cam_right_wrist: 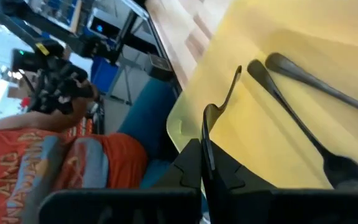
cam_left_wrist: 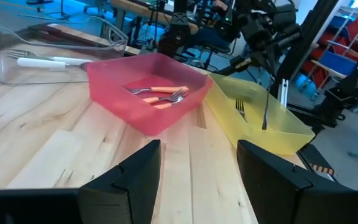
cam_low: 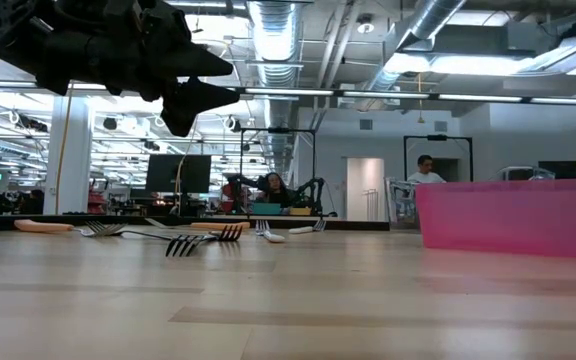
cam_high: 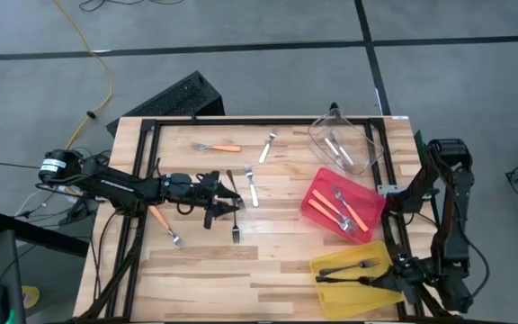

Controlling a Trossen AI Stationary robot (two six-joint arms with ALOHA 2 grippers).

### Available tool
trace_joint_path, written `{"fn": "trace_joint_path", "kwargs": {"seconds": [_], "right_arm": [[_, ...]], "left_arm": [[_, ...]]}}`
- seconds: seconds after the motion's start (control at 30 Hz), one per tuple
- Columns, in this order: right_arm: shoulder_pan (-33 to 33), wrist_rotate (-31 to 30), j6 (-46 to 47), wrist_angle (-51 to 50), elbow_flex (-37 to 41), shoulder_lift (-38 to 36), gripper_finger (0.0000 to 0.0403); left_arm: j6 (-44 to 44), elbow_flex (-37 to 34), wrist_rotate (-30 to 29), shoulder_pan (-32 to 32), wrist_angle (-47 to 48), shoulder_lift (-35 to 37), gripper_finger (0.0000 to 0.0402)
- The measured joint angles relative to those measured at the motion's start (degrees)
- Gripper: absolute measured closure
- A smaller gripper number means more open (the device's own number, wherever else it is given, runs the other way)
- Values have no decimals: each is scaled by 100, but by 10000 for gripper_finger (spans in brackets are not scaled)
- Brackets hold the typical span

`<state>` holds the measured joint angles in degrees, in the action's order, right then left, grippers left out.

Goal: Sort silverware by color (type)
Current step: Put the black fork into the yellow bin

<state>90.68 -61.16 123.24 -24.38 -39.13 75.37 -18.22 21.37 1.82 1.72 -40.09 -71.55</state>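
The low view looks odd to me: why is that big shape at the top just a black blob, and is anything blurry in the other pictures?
Low view: the left gripper hangs backlit against bright ceiling lights, a silhouette. Left wrist view: its own fingers are soft, the red bin sharp. Right wrist view: a close, tilted picture; black forks in the yellow bin smeared.

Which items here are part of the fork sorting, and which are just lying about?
Part of the job: orange-handled forks, black forks, white-handled forks, red bin, yellow bin, clear bin.

Lying about: black box, yellow cable.
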Motion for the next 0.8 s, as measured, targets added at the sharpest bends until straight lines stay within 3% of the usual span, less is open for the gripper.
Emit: {"fn": "trace_joint_path", "kwargs": {"seconds": [0.17,0.47,0.63,0.8], "right_arm": [[-186,512,55,-245,-2,-76,380],[-383,813,-283,-522,-7,-335,380],[-472,1399,-542,-546,-7,-463,380],[-512,1461,-753,-561,-7,-526,380]], "left_arm": [[0,0,-134,-12,-29,0,207],[0,0,-194,-52,-42,0,207],[-33,0,-231,-52,-42,0,207],[-37,0,-231,-52,-40,0,207]]}}
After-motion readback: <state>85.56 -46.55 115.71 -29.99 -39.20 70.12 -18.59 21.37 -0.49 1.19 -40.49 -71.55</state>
